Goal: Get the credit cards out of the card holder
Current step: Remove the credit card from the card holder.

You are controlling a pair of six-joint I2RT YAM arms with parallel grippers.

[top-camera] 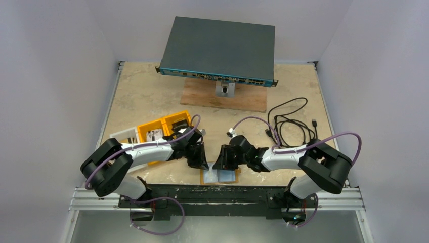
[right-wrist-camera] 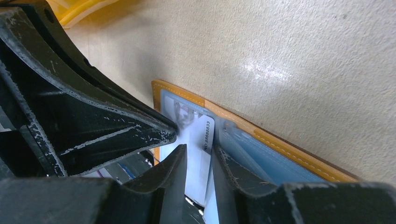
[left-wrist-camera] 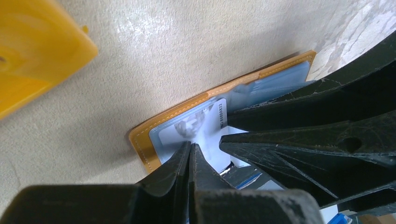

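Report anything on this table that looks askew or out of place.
One white card appears to poke partly out of the open card holder at the near edge. At the far side, the network switch sits tilted on a small stand, and a black cable lies in a loose tangle on the right.

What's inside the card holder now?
A pale card with a portrait and number shows in the card holder, beside bluish sleeves. Gripper fingers cover the near part, so any other cards are hidden.

Credit card point(right-wrist-camera: 200, 137): printed "NO 8888…" along edge (later digits blurred).
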